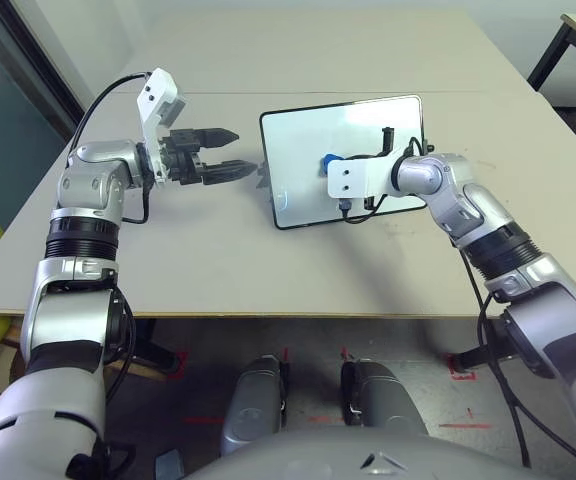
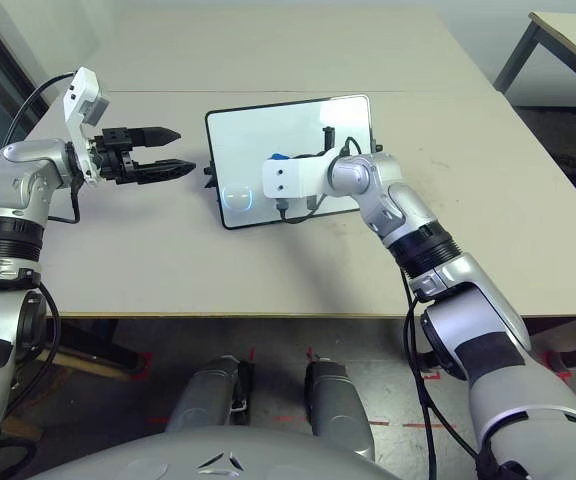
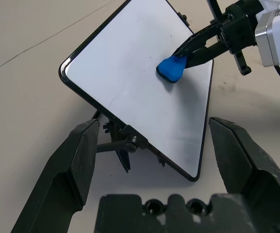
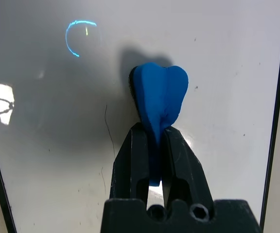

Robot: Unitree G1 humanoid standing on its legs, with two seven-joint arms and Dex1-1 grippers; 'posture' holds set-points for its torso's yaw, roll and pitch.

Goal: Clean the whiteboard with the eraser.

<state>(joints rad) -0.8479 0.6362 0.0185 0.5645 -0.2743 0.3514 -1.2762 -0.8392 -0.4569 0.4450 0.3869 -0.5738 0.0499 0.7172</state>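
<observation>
My right pincer [image 4: 154, 141] is clamped on the eraser [image 4: 159, 92], pressed mid-whiteboard [image 1: 308, 160]. A blue reflection [image 4: 77, 34] lies toward ten o'clock from it. My left pincer [image 1: 230, 152] hangs apart beside the board.

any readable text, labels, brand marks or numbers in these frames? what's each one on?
None readable.
whiteboard: no words or numbers; it carries a blue curved reflection and a thin dark line, neither a letter.
eraser, pinched in the right gripper: plain blue, no label.
left gripper: no marking legible.
</observation>
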